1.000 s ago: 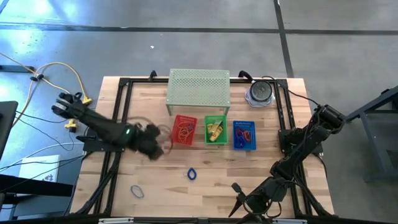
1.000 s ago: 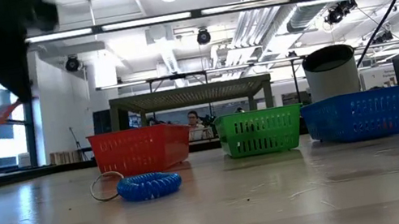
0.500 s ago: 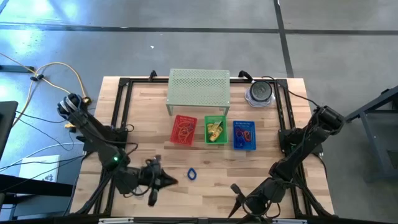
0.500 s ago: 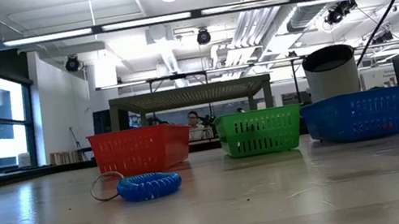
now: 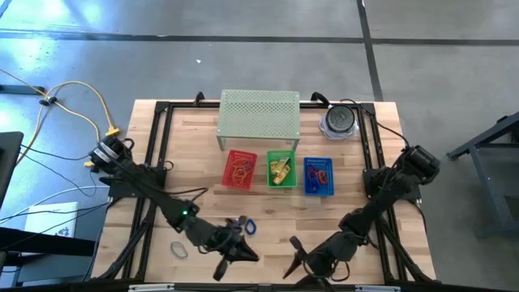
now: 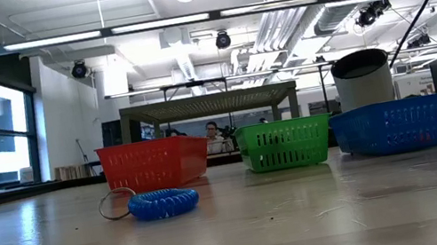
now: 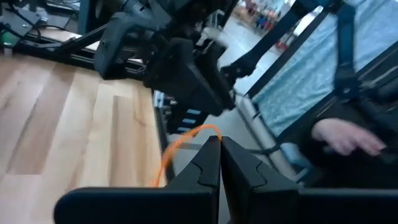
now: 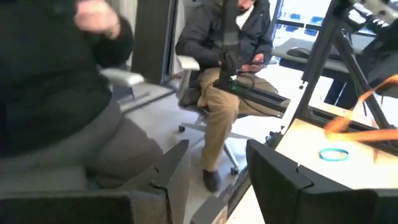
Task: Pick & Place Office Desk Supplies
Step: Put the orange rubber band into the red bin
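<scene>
My left gripper [image 5: 243, 253] stands shut near the table's front edge, level, with an orange rubber band [image 7: 180, 146] at its fingertips [image 7: 219, 149]. My right gripper [image 5: 293, 264] [image 8: 214, 174] is just to its right, open, with nothing between its fingers. A blue coiled loop [image 5: 249, 227] [image 6: 163, 202] lies on the table beyond my left gripper. A bluish band [image 5: 178, 249] [image 8: 334, 154] lies at the front left. The red basket [image 5: 240, 169], green basket [image 5: 281, 169] and blue basket [image 5: 319, 175] stand in a row mid-table with supplies inside. My left gripper pinches the orange rubber band at one point of its loop [image 7: 214, 129], between the two fingertips. The fingers lie about level and point toward the table's right. The rest of the loop curves away beside the fingers, off the table top.
A green mesh shelf [image 5: 259, 118] and a round grey container [image 5: 339, 120] stand at the far side. The black frame rails [image 5: 154, 146] run along the table's sides. People sit beyond the front edge: a hand [image 7: 342, 134] and a seated person [image 8: 230, 74].
My left gripper has swung from beside the red basket toward the table's near edge and to the right. It has tipped from pointing down to about level and has stayed shut. My right gripper has shifted a little toward the left.
</scene>
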Robot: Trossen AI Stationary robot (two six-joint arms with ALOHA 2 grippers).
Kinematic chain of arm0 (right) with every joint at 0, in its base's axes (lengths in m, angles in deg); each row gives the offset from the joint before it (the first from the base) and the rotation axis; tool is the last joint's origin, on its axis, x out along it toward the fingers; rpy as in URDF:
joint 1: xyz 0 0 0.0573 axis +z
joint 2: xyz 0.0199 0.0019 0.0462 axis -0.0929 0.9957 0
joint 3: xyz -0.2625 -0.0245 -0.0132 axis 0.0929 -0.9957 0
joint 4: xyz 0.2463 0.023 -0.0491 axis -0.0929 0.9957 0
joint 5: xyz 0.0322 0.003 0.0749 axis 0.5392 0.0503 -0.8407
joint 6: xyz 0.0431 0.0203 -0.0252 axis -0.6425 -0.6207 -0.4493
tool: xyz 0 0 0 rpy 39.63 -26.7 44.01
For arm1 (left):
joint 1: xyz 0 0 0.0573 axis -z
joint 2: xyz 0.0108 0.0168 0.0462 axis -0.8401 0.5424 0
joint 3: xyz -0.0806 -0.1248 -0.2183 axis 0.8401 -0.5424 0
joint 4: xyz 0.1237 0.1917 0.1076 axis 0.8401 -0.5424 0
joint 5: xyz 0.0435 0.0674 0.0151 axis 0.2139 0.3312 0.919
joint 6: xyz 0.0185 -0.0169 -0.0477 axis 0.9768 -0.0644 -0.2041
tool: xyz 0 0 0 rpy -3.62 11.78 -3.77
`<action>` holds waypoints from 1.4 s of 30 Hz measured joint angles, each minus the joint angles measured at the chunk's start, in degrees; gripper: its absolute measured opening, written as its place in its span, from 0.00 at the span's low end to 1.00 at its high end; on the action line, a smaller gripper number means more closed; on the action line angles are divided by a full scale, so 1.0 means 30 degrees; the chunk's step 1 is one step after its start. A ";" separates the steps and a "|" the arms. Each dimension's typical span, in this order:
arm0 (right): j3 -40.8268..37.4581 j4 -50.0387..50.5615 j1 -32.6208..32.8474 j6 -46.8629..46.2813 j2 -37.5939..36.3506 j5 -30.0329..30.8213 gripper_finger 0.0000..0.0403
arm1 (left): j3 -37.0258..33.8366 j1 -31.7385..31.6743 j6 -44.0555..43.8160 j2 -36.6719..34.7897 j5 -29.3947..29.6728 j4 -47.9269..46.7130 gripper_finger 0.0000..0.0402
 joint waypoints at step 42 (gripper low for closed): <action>0.0029 0.1060 -0.2470 -0.1114 0.0069 0.5762 0.58 | 0.1326 -0.1019 -0.1258 0.1494 -0.1827 -0.2254 0.00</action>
